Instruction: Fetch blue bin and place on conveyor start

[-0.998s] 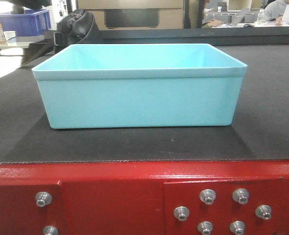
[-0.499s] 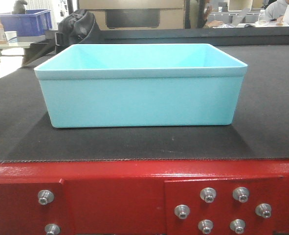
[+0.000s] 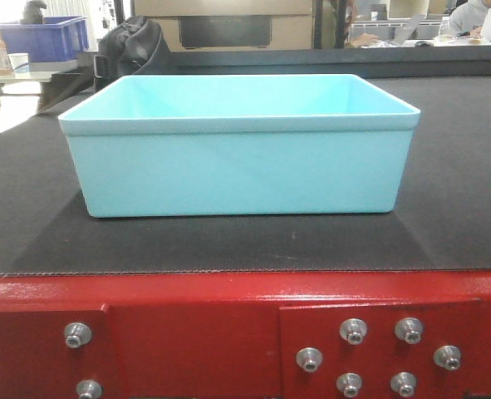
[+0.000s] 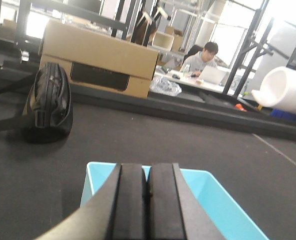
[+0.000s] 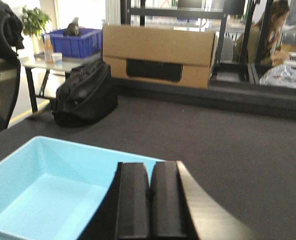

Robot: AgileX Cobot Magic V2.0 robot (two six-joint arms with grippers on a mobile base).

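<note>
One aqua bin [image 3: 237,166] sat on one dark belt [image 3: 444,216], its red frame [image 3: 187,332] showing nine silver bolts [image 3: 352,332]. Behind stood one black bag [image 5: 85,92], one cardboard box [image 5: 160,55] and one dark blue crate [image 5: 72,42]. Two closed grippers [image 4: 146,205] [image 5: 149,200] appeared, one per wrist view.

No readable text or labels anywhere.

blue bin [image 3: 237,170] — smooth plastic | conveyor start [image 3: 228,328] — woven belt, glossy red metal
</note>
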